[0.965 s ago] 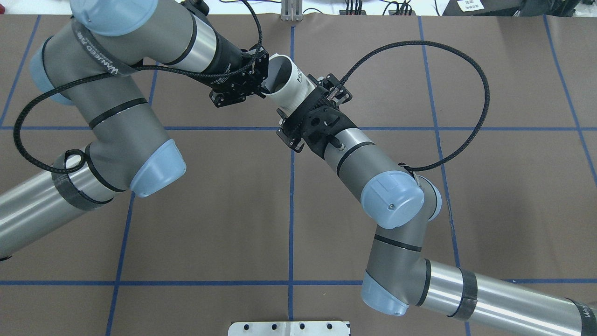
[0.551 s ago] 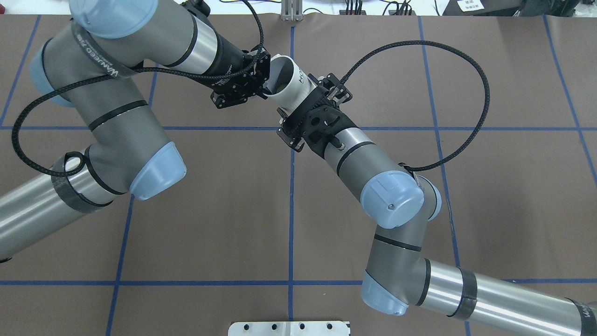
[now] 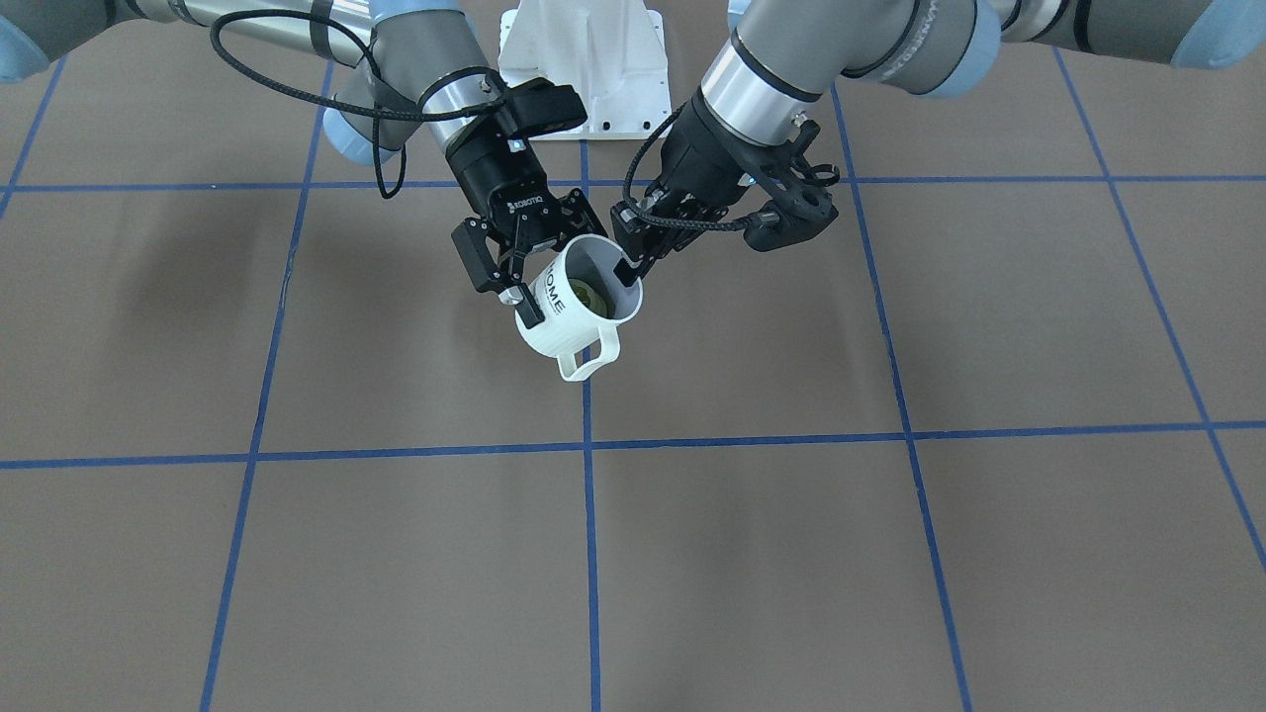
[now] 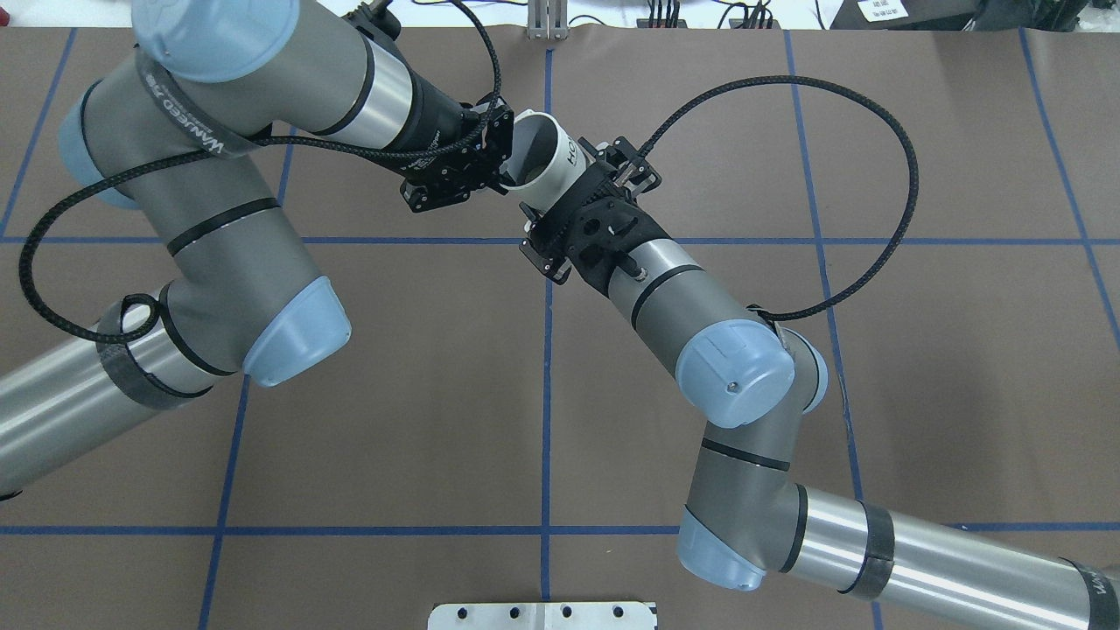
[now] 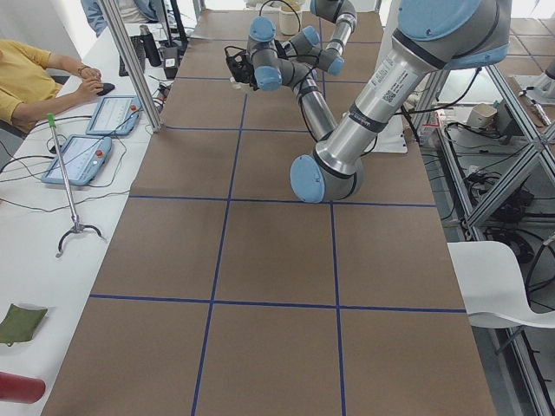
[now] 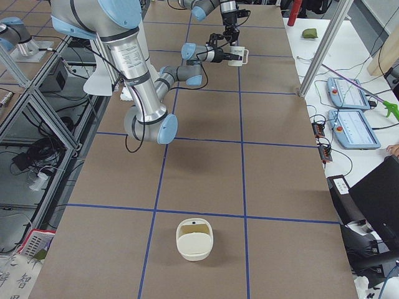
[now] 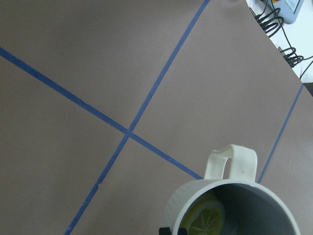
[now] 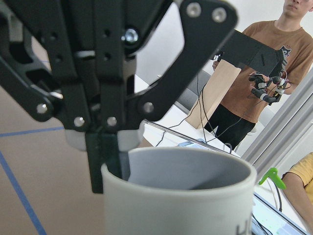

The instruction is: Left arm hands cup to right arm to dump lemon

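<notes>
- Brown desk [image 4: 962, 350]: crossed by blue tape lines.
- Left arm [image 4: 219, 201]: jaws pinch the rim of the cup [image 3: 564, 334].
- Right arm [image 4: 735, 367]: jaws spread wide astride the cup's wall, not evidently clamped.
- Cup: tilted, aloft over the far middle; hand-over apparently under way.
- Lemon [image 7: 206, 220]: inside the cup; dumping remains.

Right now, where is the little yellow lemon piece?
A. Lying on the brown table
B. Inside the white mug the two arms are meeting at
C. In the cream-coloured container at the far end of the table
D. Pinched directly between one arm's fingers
B: the front-facing view shows the lemon sitting inside the cup, and the left wrist view looks down into the cup and shows it there too.
</notes>
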Robot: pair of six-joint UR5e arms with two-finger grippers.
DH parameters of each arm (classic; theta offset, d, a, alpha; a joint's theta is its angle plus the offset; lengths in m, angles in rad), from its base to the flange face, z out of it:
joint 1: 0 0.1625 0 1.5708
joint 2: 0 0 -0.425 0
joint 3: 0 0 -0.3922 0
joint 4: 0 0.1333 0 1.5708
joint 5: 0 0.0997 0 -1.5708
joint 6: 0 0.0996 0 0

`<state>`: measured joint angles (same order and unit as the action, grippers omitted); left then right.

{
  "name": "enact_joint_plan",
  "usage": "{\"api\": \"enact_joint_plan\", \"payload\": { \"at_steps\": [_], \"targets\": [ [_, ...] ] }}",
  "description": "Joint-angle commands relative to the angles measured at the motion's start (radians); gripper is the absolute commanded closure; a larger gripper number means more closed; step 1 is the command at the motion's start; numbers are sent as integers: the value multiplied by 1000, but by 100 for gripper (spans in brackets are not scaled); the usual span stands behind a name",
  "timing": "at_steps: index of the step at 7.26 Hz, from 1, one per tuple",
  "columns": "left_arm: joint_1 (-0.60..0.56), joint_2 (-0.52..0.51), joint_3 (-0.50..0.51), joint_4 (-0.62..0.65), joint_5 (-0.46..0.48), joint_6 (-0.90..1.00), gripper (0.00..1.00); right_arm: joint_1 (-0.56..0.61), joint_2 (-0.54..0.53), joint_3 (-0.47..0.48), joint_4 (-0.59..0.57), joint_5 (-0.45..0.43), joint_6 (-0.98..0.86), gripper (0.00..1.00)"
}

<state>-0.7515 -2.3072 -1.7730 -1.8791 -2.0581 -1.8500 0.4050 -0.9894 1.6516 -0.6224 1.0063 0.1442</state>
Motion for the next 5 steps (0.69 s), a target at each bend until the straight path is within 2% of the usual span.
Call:
{"api": "enact_joint_plan", "payload": {
  "at_steps": [1, 3, 4, 5],
  "targets": [
    [9, 5, -26, 0, -2, 0, 100, 0, 0, 0, 1, 0, 0, 6],
    [12, 8, -28, 0, -2, 0, 100, 0, 0, 0, 0, 0, 2, 7],
    [11, 8, -26, 0, -5, 3, 100, -2, 2, -1, 1, 0, 12, 33],
    [12, 6, -28, 0, -8, 3, 88, -3, -3, -3, 1, 1, 59, 76]
  ]
}}
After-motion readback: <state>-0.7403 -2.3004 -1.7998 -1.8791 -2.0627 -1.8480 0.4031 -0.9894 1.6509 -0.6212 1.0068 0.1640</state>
